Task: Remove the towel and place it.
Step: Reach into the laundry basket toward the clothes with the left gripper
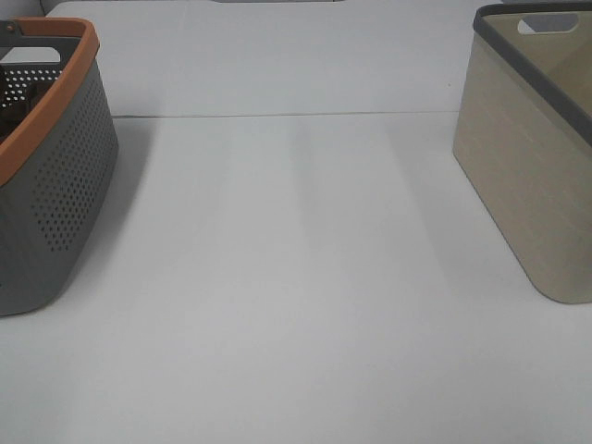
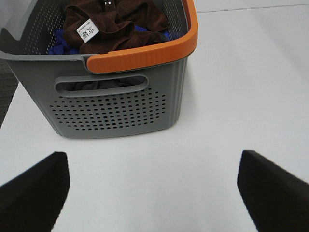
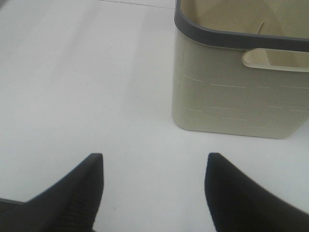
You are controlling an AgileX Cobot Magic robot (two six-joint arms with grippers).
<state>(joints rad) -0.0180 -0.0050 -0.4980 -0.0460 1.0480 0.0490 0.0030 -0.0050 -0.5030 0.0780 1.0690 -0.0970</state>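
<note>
The dark brown towel (image 2: 118, 24) lies crumpled inside the grey perforated basket with an orange rim (image 2: 120, 104), its white label (image 2: 88, 31) facing up, over some blue cloth (image 2: 60, 41). The same basket (image 1: 55, 185) stands at the left edge of the exterior view; only a dark patch shows inside it there. My left gripper (image 2: 152, 193) is open and empty, held short of the basket over the white table. My right gripper (image 3: 154, 186) is open and empty, in front of the beige basket with a dark grey rim (image 3: 236, 92). Neither arm shows in the exterior view.
The beige basket (image 1: 532, 176) stands at the right side of the white table (image 1: 296, 277), and its inside looks empty. A seam (image 1: 277, 116) runs across the table surface at the back.
</note>
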